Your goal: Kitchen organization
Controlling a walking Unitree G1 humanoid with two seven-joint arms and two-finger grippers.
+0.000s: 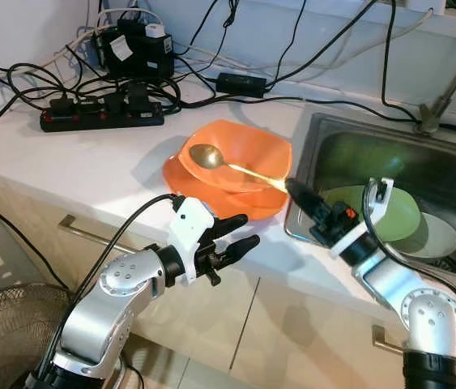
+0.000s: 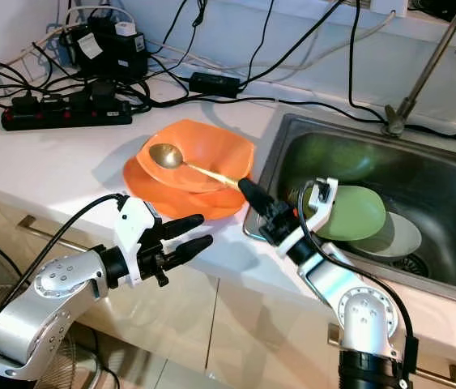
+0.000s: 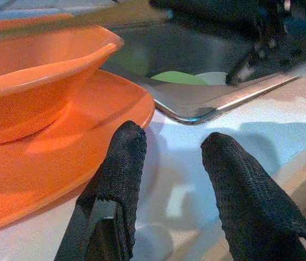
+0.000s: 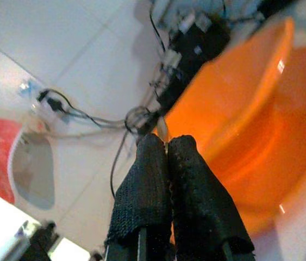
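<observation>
White countertop (image 1: 90,162) beside steel sink (image 1: 454,174) is carrying an orange plastic bowl (image 1: 252,150) where the right gripper (image 1: 291,188), fingers pinched shut, is gripping the thin gold metal spoon (image 1: 211,158) by its slippery handle tip, left gripper (image 1: 248,229) idling parted, empty

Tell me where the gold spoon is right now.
The spoon is held up with its head above the orange bowl on the counter, left of the sink; the right gripper pinches the end of its handle.
</observation>
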